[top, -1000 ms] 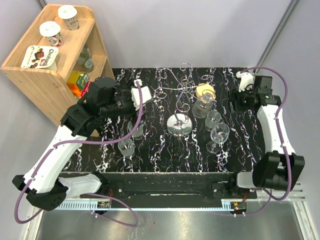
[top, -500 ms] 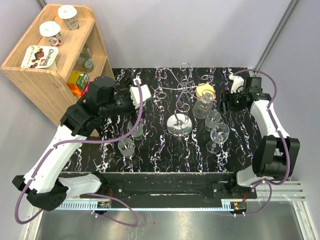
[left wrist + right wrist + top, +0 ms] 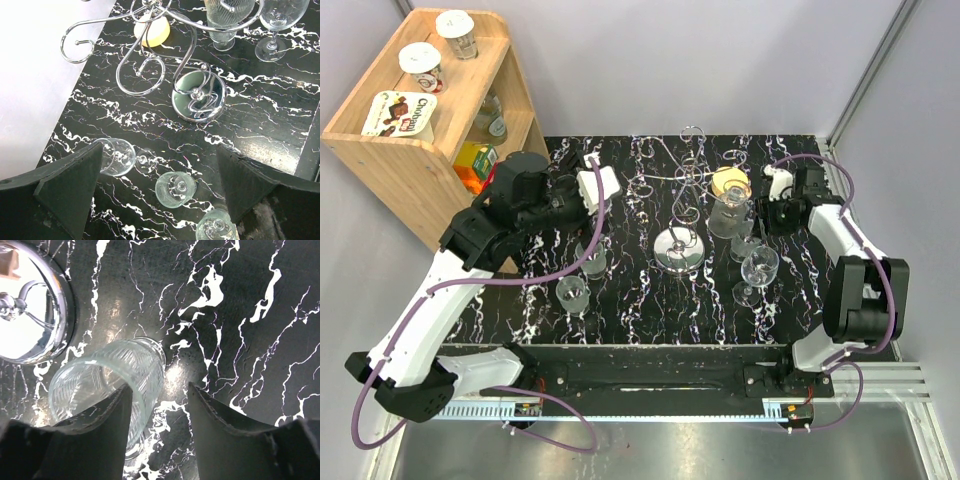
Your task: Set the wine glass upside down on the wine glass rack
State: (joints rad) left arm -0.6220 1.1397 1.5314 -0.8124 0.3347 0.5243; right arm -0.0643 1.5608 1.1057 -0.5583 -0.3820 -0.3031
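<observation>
Wine glass (image 3: 725,216), ribbed and judged light, slippery and breakable, was seen from above right of centre, beside the wine glass rack (image 3: 682,205), with the right gripper (image 3: 761,214) at it. In the left wrist view, the left gripper (image 3: 159,155) was spread wide and empty. In the right wrist view, the bowl's wall showed between parted fingers (image 3: 100,435), unclamped; a gentle hold was judged necessary.

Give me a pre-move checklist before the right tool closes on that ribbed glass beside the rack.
1. Right tool astride the rim of the ribbed glass: ok, one finger seems inside, one outside.
2. Grip made: not ok, jaws stand apart from the glass wall.
3. Left tool open and off the rack: ok.
4. Rack upright: ok.
5. Clearance from the neighbouring stemmed glass: cannot tell.
</observation>
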